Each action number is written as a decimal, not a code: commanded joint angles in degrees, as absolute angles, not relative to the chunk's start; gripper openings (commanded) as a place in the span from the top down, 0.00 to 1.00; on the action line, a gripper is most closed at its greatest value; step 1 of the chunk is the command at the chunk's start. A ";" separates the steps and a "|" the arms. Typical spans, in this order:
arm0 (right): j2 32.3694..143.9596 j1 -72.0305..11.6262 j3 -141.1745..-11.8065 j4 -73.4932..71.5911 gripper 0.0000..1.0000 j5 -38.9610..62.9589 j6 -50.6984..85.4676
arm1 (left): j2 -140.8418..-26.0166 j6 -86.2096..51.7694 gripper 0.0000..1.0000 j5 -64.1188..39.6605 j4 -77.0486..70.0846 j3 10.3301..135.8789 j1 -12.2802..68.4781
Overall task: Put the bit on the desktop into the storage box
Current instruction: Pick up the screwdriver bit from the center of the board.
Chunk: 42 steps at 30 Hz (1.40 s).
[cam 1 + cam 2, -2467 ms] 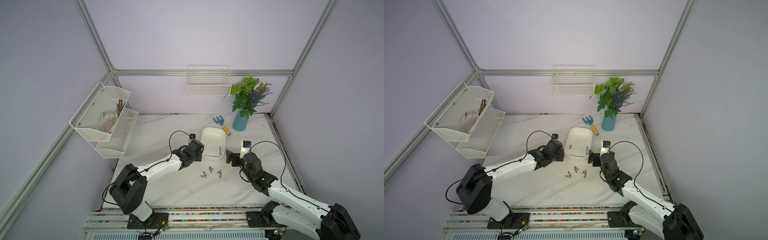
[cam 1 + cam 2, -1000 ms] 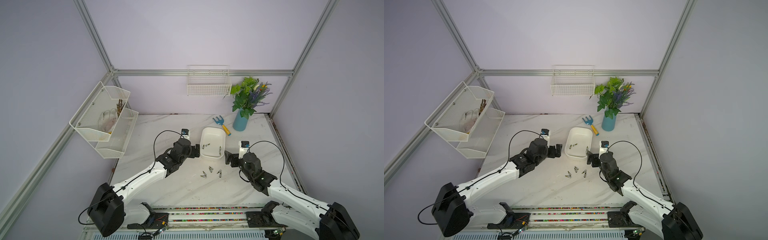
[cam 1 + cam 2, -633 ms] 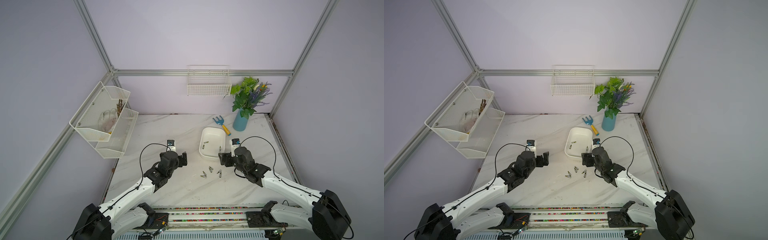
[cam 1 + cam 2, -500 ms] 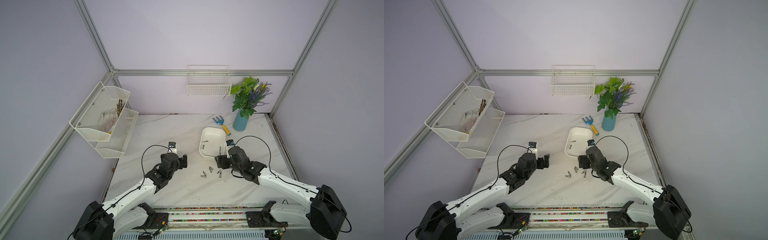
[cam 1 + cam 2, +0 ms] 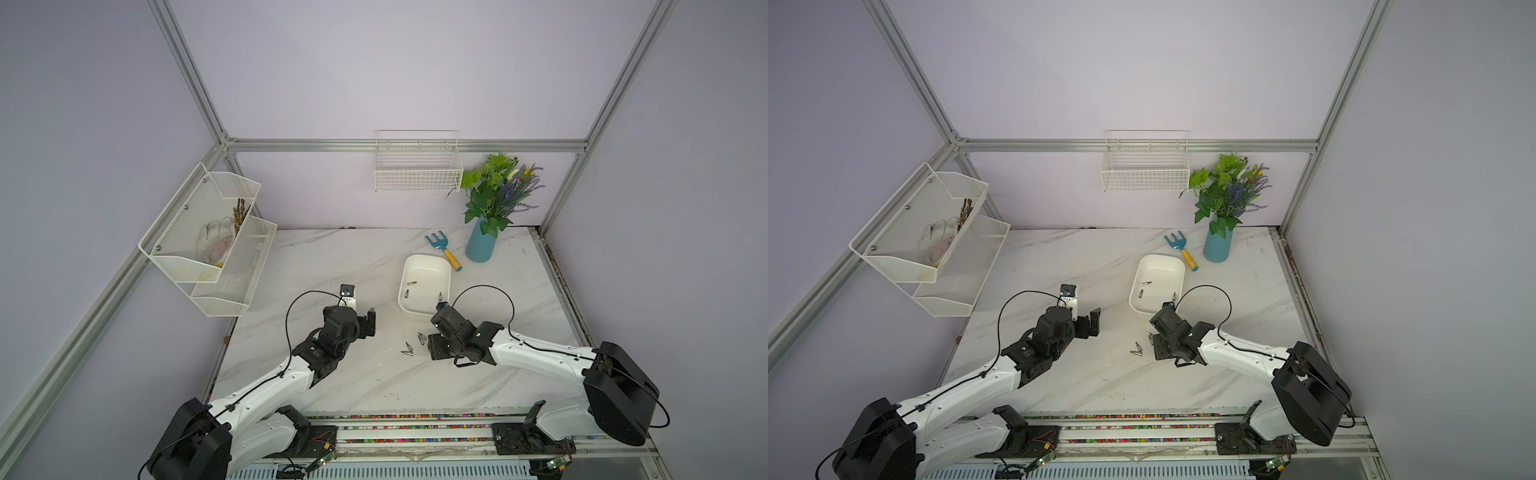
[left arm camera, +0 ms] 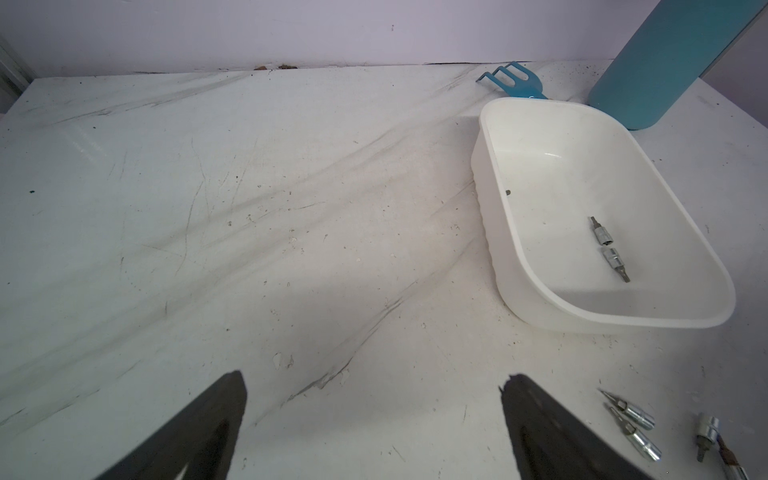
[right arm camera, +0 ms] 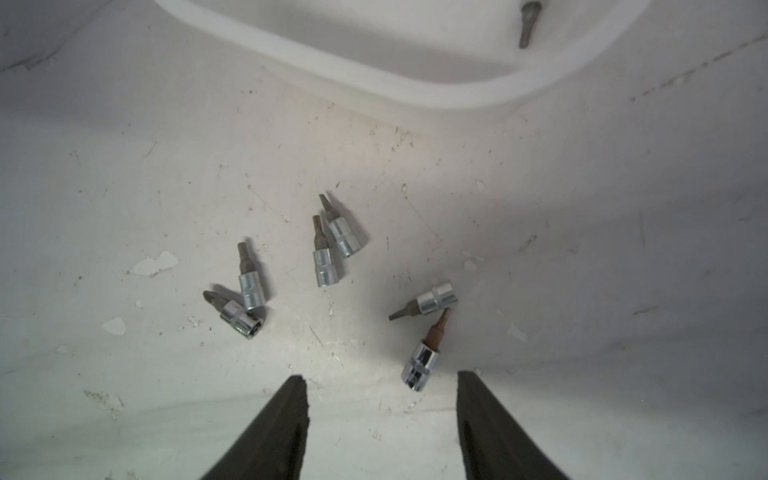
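Note:
Several small silver bits (image 7: 323,253) lie loose on the white marble desktop (image 5: 332,257), just in front of the white storage box (image 5: 424,256). The box holds four bits (image 5: 411,283), two of which show in the left wrist view (image 6: 601,235). My right gripper (image 7: 381,378) points down over the loose bits and is open, with nothing between its fingers. The nearest bit (image 7: 426,355) lies just ahead of one fingertip. My left gripper (image 6: 375,376) is wide open and empty over bare desktop, left of the box.
A blue vase with a plant (image 5: 480,245) and a blue hand rake with a yellow handle (image 5: 442,249) stand behind the box. A white wire basket (image 5: 417,174) hangs on the back wall. A white mesh two-tier rack (image 5: 208,245) hangs at the left.
My left arm has drawn back from the box toward the front left. My right arm has swung left and down over the loose bits, and its jaws have narrowed.

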<state>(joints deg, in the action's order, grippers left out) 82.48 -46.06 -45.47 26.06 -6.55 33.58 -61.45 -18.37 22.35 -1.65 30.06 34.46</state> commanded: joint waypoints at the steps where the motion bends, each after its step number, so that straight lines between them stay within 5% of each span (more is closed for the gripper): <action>1: 83.52 -46.43 -46.75 27.78 0.44 -7.36 34.62 | -60.20 -17.55 0.00 22.44 -3.99 29.71 34.21; 42: 89.82 -46.32 -45.29 29.19 0.77 -12.57 38.08 | -62.05 -17.56 0.00 22.06 -3.87 30.42 34.22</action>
<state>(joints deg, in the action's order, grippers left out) 89.91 -46.30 -45.76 26.30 -11.51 37.26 -62.04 -18.37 22.31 -2.09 30.06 34.46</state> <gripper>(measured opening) 0.229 0.999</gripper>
